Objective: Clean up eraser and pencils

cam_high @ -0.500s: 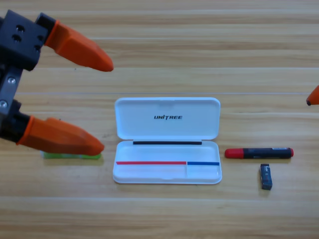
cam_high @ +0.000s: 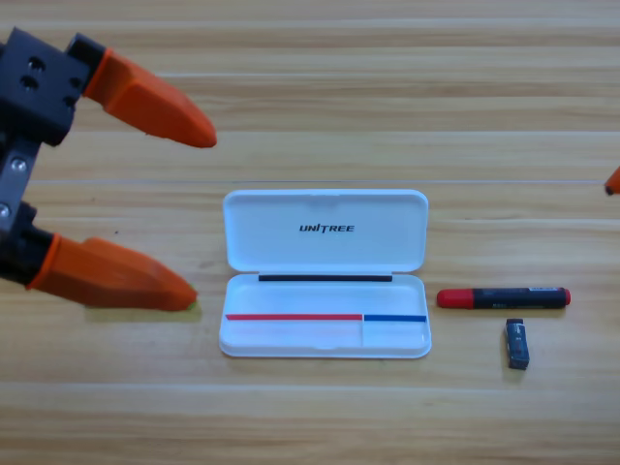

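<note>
The black pencil with its red cap and red tip lies flat, right of the open white case. Just below its right half lies the small dark eraser. Over the table's left side hangs my left gripper, open wide with nothing between its orange jaws. Its lower jaw covers the pale green pencil, of which only a faint sliver shows at the jaw's tip. Of my right gripper, just an orange tip shows at the right edge, well above the black pencil.
The case's lid lies folded back toward the top of the picture. Bare wooden table runs along the front and behind the case.
My left gripper has shifted slightly left and down, and its lower jaw now covers the green pencil. The right gripper's tip has drawn back further toward the right edge.
</note>
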You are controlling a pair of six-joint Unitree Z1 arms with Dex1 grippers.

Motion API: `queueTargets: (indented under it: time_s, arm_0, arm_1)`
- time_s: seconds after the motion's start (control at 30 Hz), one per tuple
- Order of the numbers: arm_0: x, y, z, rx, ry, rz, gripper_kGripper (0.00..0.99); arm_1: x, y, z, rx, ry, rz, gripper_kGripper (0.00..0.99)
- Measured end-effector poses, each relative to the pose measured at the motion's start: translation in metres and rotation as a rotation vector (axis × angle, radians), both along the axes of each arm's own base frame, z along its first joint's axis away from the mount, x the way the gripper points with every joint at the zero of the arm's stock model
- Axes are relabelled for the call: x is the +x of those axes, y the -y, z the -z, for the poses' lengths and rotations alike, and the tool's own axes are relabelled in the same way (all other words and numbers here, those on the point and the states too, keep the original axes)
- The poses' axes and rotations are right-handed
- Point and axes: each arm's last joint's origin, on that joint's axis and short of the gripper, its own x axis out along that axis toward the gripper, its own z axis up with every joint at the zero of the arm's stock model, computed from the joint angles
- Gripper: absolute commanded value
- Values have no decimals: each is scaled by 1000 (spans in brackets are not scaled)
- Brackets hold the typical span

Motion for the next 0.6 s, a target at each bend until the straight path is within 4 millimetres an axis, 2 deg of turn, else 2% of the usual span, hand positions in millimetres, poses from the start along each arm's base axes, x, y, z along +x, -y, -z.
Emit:
queueTargets:
  time_s: [0.2,0.33,0.4,0.5,0.6]
  arm_0:
    - [3,-4,-4,62,73,-55,982]
    - [8,-11,-25,145,249,-124,982]
    - [13,-16,-29,197,337,-150,982]
    - [29,-26,-27,269,406,-169,982]
    - [54,-37,-20,360,428,-206,980]
  arm_1:
    - [17,6,7,-131,57,342,986]
    - [39,-10,26,-210,-17,533,985]
    - [49,-18,37,-236,-70,617,985]
    - [63,-32,54,-276,-166,729,985]
    - [77,-50,73,-337,-240,721,986]
